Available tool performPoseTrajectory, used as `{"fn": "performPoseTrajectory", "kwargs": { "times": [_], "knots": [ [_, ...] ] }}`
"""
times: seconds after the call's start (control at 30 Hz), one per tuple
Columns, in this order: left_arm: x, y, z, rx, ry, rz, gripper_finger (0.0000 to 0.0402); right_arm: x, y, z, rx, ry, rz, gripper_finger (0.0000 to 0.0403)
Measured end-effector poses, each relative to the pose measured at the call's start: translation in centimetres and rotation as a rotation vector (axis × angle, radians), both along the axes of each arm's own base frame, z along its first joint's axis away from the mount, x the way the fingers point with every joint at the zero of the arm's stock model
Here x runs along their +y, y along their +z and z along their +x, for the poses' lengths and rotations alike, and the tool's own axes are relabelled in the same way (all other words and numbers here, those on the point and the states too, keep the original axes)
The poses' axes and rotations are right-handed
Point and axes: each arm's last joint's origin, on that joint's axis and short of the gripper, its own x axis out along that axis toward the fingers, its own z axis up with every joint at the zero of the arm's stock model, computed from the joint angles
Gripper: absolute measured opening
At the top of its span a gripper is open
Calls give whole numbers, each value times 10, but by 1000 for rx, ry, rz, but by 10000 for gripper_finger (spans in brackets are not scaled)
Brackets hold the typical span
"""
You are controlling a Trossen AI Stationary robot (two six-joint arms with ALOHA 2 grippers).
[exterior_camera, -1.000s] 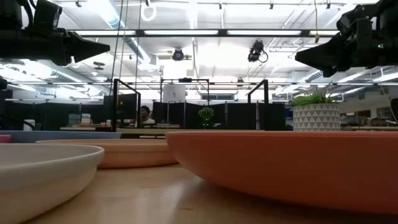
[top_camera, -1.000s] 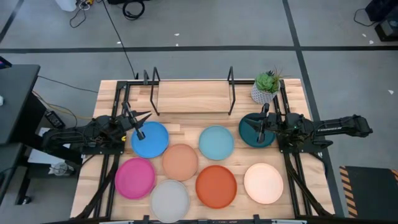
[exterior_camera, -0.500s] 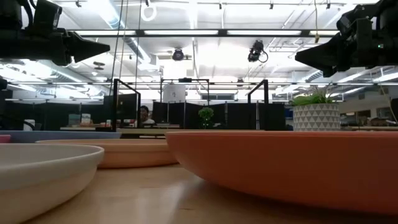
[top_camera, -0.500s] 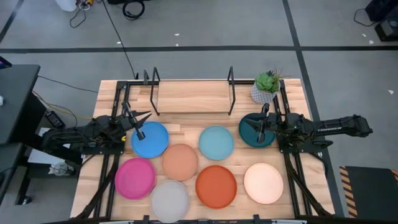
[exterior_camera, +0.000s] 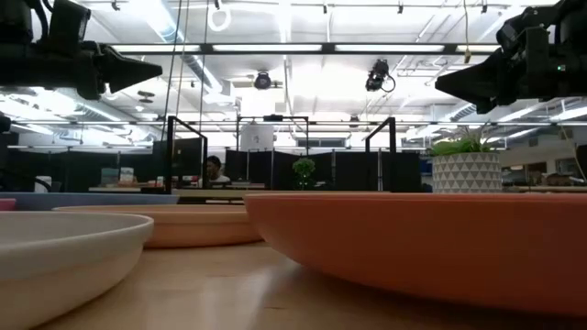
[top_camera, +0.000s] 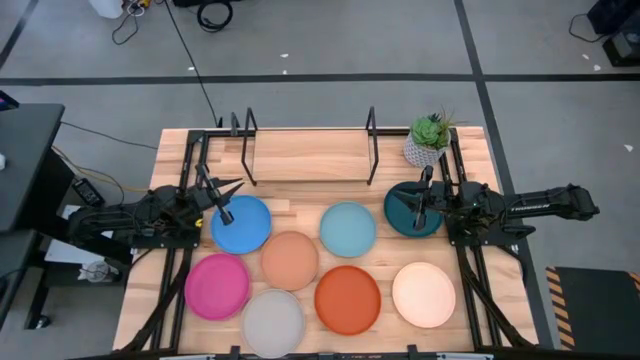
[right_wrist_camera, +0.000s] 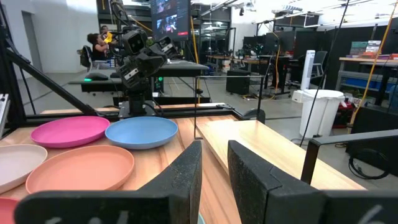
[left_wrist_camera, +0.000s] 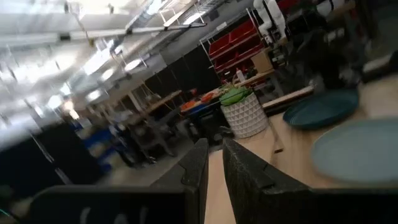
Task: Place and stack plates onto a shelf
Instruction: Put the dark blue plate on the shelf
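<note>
Eight plates lie flat on the tabletop in the high view: blue (top_camera: 241, 223), tan (top_camera: 290, 259), pale blue (top_camera: 348, 228), dark teal (top_camera: 413, 210), pink (top_camera: 217, 285), grey (top_camera: 273, 321), orange (top_camera: 348, 298) and cream (top_camera: 424, 294). The shelf (top_camera: 308, 155) stands at the far edge, its plank bare. My left gripper (top_camera: 228, 190) hovers above the blue plate's far left rim. My right gripper (top_camera: 414, 203) hovers above the dark teal plate. Both show a narrow gap between the fingers (left_wrist_camera: 214, 158) (right_wrist_camera: 213, 155) and hold nothing.
A potted plant (top_camera: 428, 140) in a white pot stands at the shelf's right end, just beyond the dark teal plate. Black uprights (top_camera: 246, 135) (top_camera: 371, 130) rise at both ends of the shelf. A bare strip of table lies between shelf and plates. People sit far off in the room (right_wrist_camera: 99, 43).
</note>
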Motion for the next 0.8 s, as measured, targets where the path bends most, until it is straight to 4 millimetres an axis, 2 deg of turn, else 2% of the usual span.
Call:
{"fn": "performPoseTrajectory", "kwargs": {
  "times": [0.13, 0.3, 0.57, 0.67, 0.8],
  "knots": [
    [0, 0, 0, 53, 24, 114, 55, 0, 0, 0, 0, 0, 0, 84],
    [0, 0, 0, 45, 20, 99, 55, 0, 0, 0, 0, 0, 0, 84],
    [-1, 0, 0, -233, -122, -494, 55, 0, 0, 0, 0, 0, 0, 84],
    [-1, 1, 0, -288, -145, -585, 55, 0, 2, 0, -20, 0, -1, 84],
    [-1, 1, 0, -297, -145, -600, 55, 0, 7, -1, -70, 0, -1, 84]
  ]
}}
